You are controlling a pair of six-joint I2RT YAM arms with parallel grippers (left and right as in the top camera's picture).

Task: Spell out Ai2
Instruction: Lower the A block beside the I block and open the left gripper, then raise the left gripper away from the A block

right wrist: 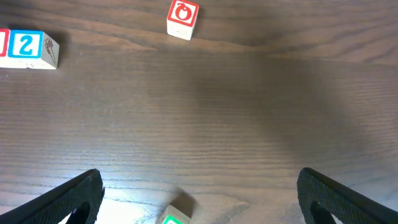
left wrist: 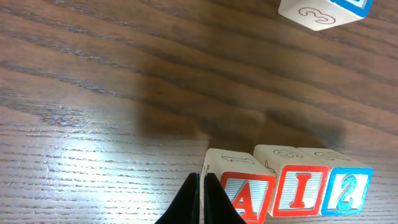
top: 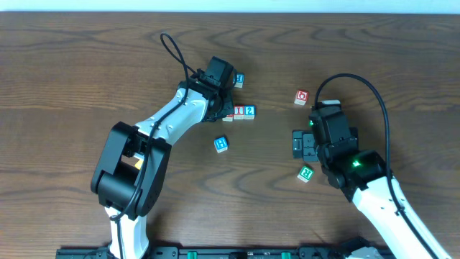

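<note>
Your counter [top: 65,65] is dark wood. Its far edge runs along the top of the overhead view, well away from every block. There's a wide stretch of bare wood on the whole left side, and another between the row and the right claw.

The left arm [top: 169,119] reaches in toward the middle. The right arm [top: 381,205] comes up from the lower right corner.

The left claw [left wrist: 202,180] is closed with its fingertips pressed together, holding nothing. It sits just beside the left end of the row, and I can't tell whether it's touching. The right claw [right wrist: 199,180] is spread wide with nothing between the fingers, well apart from the row.

The task blocks sit mid-counter in a tight row, touching side to side:
- **A block** [left wrist: 245,194]: red frame and letter.
- **I block** [left wrist: 300,186]: also red.
- **2 block** [left wrist: 346,190]: blue.

Left to right, they read "AI2".

The strays:
- **3 block** [left wrist: 320,12]: blue-topped, with a "3" stamped on its pale side. It's behind the row, near it but not touching.
- **blue block** [top: 221,144]: in front of the row. I can't read its mark.
- **red block** [right wrist: 183,17]: off to the right of the row, with a round red picture on it.
- **green block** [top: 306,173]: right by the right claw, mark unreadable.
</note>
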